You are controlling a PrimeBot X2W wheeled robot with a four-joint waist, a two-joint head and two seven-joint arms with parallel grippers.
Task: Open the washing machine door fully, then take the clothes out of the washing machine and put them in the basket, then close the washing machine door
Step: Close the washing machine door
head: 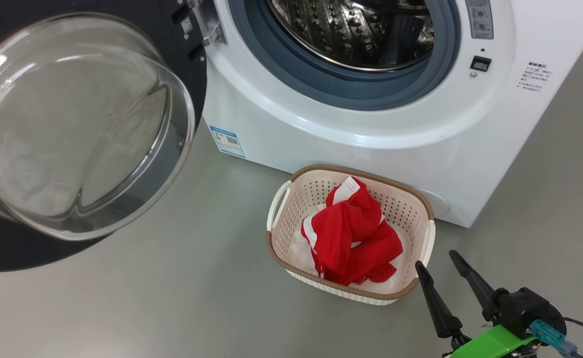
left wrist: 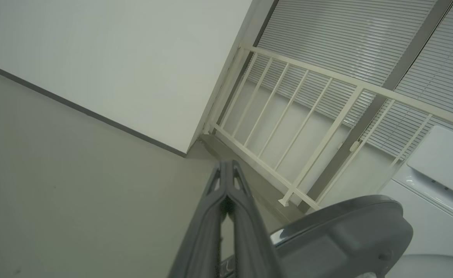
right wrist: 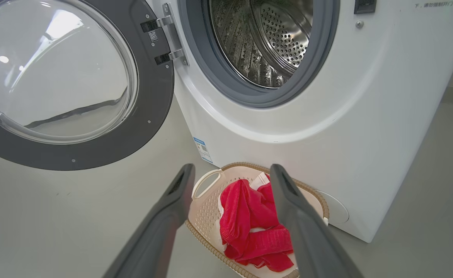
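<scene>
Bright red fabric clothes (head: 353, 233) lie in the cream perforated plastic basket (head: 401, 204), just left of the right end effector (head: 436, 258), whose fingers are spread wide and empty.

Washer (head: 396, 129) at back, on floor (head: 172, 308). Drum (head: 351, 30) inside washer. Door (head: 72, 129) sticks out at washer's left, over floor. Label (head: 228, 141) low on washer front, between door and basket (head: 296, 219). Basket on floor, just in front of washer, below drum. Clothes (head: 353, 233) in basket. Right gripper (head: 436, 259) near basket's right front corner, not touching.
</scene>
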